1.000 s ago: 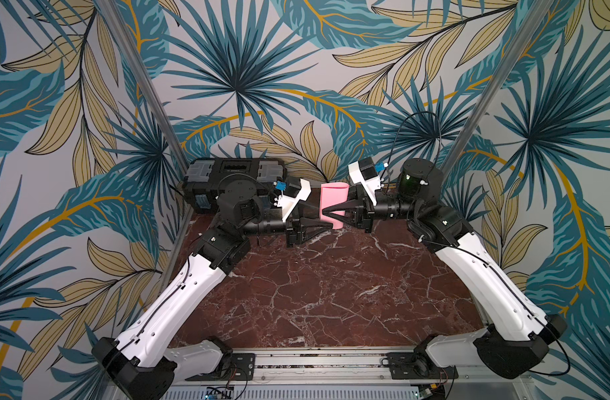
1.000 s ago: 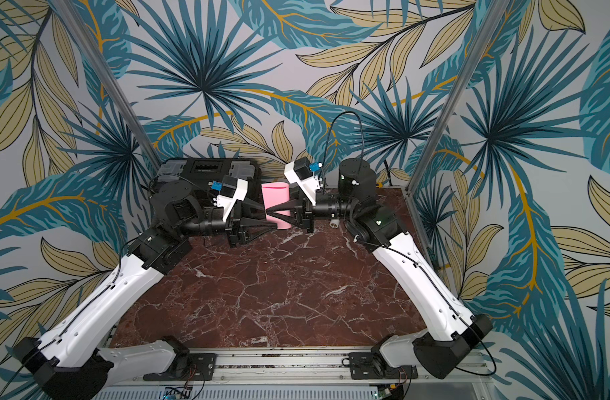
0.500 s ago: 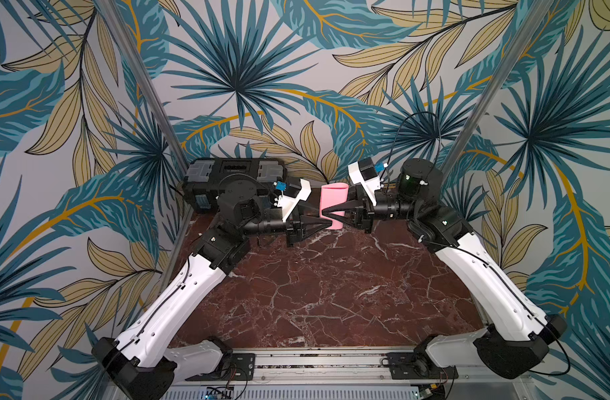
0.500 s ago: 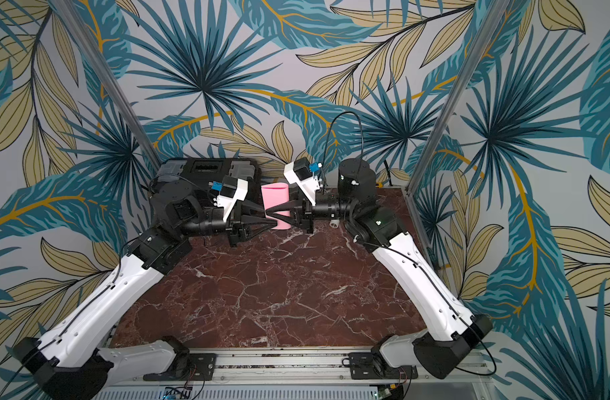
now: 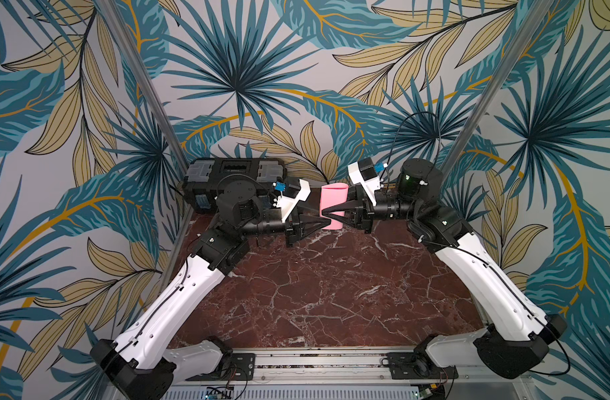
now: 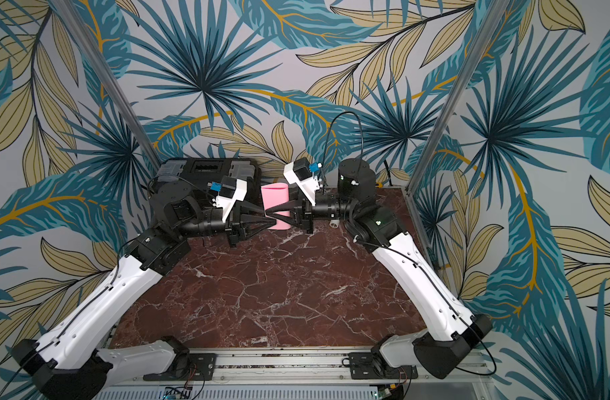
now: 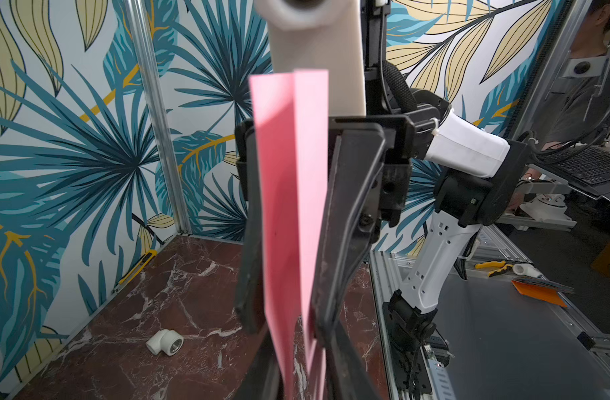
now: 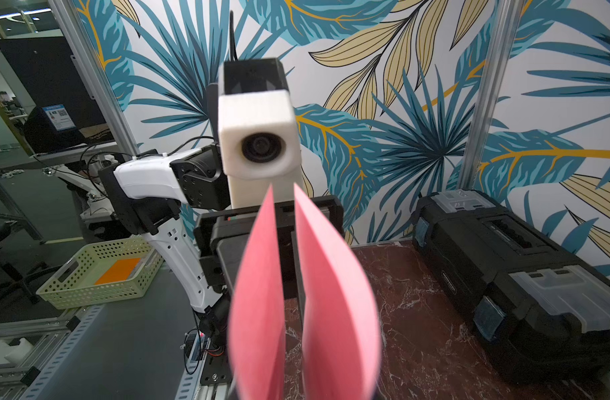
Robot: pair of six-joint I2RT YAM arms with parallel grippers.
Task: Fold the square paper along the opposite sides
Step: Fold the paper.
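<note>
The square paper is a light-pink sheet held upright above the back of the marble table, bent so that its two halves face each other. My right gripper comes in from the right and is part open around it. From the left, my left gripper has its fingers closed in on both layers. In the left wrist view the paper runs between my own fingers, with a thin slit between the layers. The paper's halves hide the jaws in the right wrist view.
A black toolbox stands at the back left against the wall. A white pipe elbow lies on the marble table at the back right, a yellow knife by the wall. A cream basket sits off the table.
My left gripper's jaws have narrowed from wide apart onto the paper's left side. The right gripper and the paper have stayed where they were.
</note>
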